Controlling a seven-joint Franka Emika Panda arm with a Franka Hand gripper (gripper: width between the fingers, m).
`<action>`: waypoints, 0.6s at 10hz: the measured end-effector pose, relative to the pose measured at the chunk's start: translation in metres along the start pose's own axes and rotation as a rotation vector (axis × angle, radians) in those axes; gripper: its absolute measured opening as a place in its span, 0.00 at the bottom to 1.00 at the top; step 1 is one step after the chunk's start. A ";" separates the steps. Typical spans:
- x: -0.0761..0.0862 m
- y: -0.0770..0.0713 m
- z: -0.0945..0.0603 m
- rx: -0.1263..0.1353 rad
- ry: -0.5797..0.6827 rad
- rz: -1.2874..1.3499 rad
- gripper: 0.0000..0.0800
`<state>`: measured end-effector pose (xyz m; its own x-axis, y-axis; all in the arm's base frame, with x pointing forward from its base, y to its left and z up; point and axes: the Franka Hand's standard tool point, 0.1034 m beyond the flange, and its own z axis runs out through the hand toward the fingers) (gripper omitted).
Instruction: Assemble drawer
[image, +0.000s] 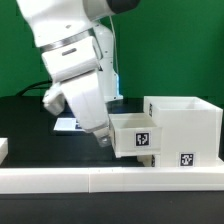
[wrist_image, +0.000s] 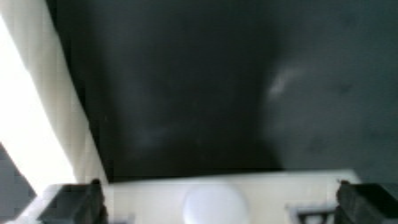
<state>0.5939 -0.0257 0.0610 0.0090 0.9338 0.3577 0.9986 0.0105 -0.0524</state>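
The drawer housing (image: 182, 122), a white hollow cube with a marker on its front, stands at the exterior view's right. A small white tray (image: 134, 136) with a marker sticks partly out of its left side. My gripper (image: 103, 137) is tilted down against the tray's outer end. In the wrist view the tray's white face (wrist_image: 160, 198), with a rounded bump in its middle, lies between the dark fingers (wrist_image: 71, 205). The jaws stand wide apart, and my gripper (wrist_image: 217, 206) looks open. A white piece (image: 3, 148) shows at the far left edge; I cannot tell whether it is the other tray.
The long low white border wall (image: 90, 180) runs along the front of the black table and also shows in the wrist view (wrist_image: 39, 90). The marker board (image: 66, 124) lies flat behind the arm. A green backdrop stands behind.
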 end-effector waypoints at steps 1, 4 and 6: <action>0.001 0.000 0.001 -0.001 0.000 -0.002 0.81; 0.018 0.001 0.006 0.012 -0.005 0.017 0.81; 0.030 0.001 0.012 0.020 -0.005 0.005 0.81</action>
<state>0.5943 0.0065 0.0608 0.0140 0.9357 0.3525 0.9973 0.0124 -0.0726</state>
